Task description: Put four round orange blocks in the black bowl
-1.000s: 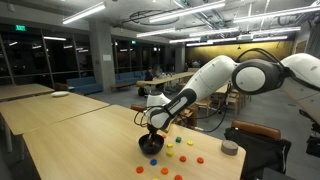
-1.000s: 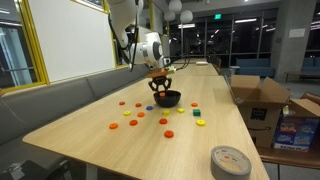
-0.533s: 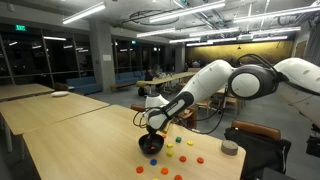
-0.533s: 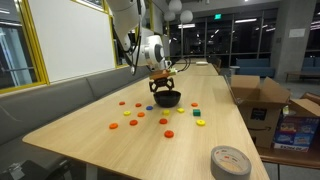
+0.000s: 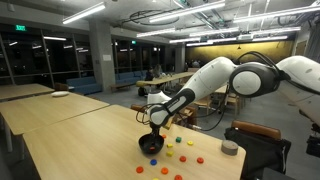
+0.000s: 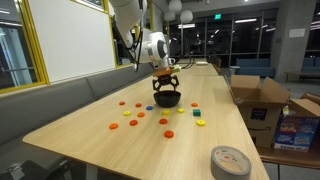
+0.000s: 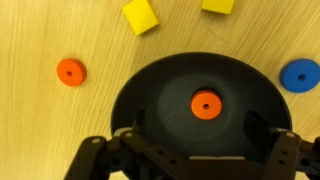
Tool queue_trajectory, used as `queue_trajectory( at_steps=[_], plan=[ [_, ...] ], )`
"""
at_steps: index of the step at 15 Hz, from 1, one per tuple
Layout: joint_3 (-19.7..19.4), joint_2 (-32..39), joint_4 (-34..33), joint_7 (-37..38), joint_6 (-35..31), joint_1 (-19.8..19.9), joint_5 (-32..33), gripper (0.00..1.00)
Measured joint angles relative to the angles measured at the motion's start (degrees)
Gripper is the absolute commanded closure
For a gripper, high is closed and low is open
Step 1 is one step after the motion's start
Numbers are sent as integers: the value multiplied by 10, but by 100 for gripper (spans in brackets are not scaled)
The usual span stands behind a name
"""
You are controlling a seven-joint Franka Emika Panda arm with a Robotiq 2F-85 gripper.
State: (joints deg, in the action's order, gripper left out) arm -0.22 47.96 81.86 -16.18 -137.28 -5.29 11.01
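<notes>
The black bowl (image 7: 150, 90) fills the middle of the wrist view, with one round orange block (image 7: 206, 104) lying flat on its bottom. My gripper (image 7: 197, 122) hangs open straight above it, holding nothing. Another round orange block (image 7: 70, 71) lies on the wood to the bowl's left. In both exterior views the gripper (image 5: 153, 128) (image 6: 165, 84) hovers just over the bowl (image 5: 151, 145) (image 6: 167, 99). More orange blocks (image 6: 163, 121) (image 5: 153, 160) are scattered on the table around it.
Yellow cubes (image 7: 141, 15) and a blue disc (image 7: 300, 74) lie close to the bowl. A grey tape roll (image 6: 231, 161) sits near the table's edge. Cardboard boxes (image 6: 258, 100) stand beside the table, and a bench runs along the other side.
The jaws went from shut to open above the bowl, and an orange block now lies inside it. The arm has barely moved.
</notes>
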Motion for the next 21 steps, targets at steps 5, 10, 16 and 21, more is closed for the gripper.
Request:
queue_trajectory(
  at_steps=[5, 10, 16, 21],
  plan=[
    [-14, -47, 48, 6, 18, 12, 0, 0],
    [-15, -102, 125, 24, 38, 35, -2, 0],
    [-6, -139, 219, 32, 34, 71, -49, 0],
    [14, -148, 281, 30, 0, 97, -100, 0]
  ],
)
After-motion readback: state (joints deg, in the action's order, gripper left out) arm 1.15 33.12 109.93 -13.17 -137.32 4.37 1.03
